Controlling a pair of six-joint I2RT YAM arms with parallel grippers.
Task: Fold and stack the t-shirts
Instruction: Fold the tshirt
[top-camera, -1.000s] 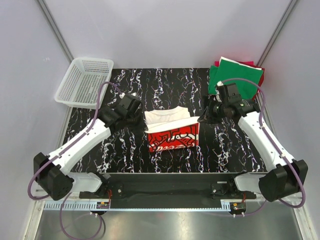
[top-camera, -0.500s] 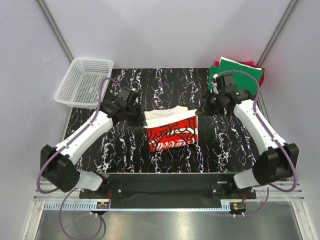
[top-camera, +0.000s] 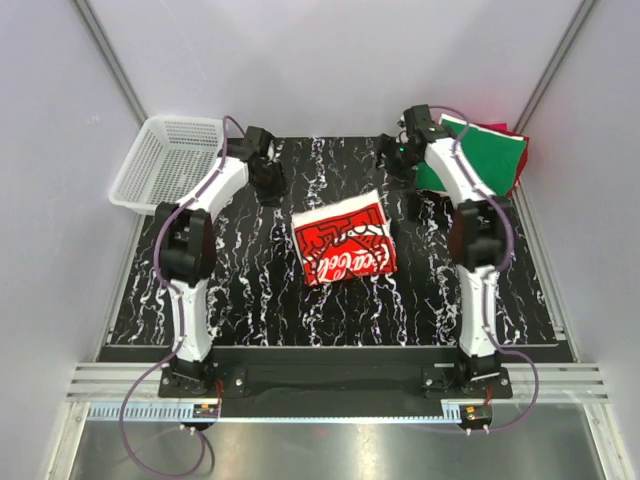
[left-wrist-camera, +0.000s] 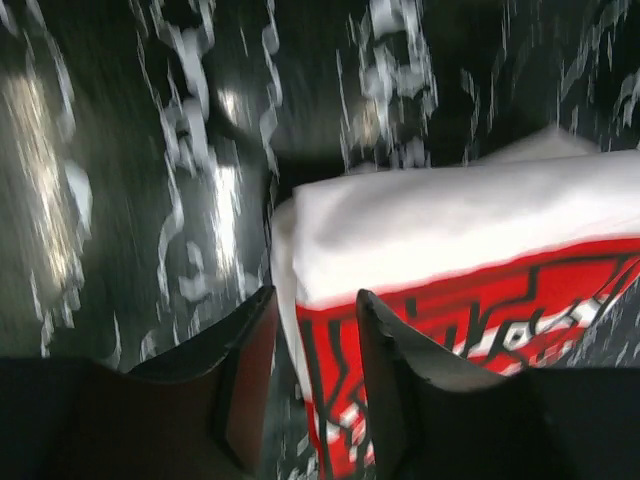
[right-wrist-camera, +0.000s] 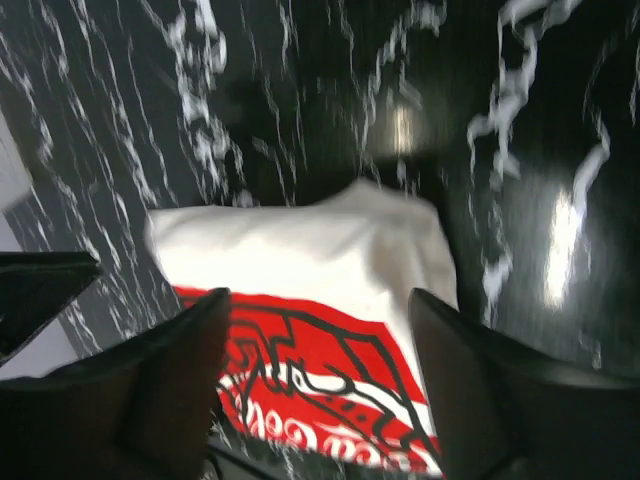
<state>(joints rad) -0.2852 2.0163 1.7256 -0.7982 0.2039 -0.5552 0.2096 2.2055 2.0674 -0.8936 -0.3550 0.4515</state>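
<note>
Soft rect. tee (top-camera: 343, 243), glossy marbled tbl (top-camera: 250, 290)

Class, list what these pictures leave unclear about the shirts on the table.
1. Top view: the green shirt covers most of the red shirt, so the pile's count is hidden.
2. Left wrist view: blur smears the lettering on the printed shirt.
3. Right wrist view: the bottom edge cuts off its print.

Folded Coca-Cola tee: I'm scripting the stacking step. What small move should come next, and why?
Probably bring both claws back to the Coca-Cola tee. The folded tee lies flat mid-table; both claws are open, off it, and the tee lies askew.
</note>
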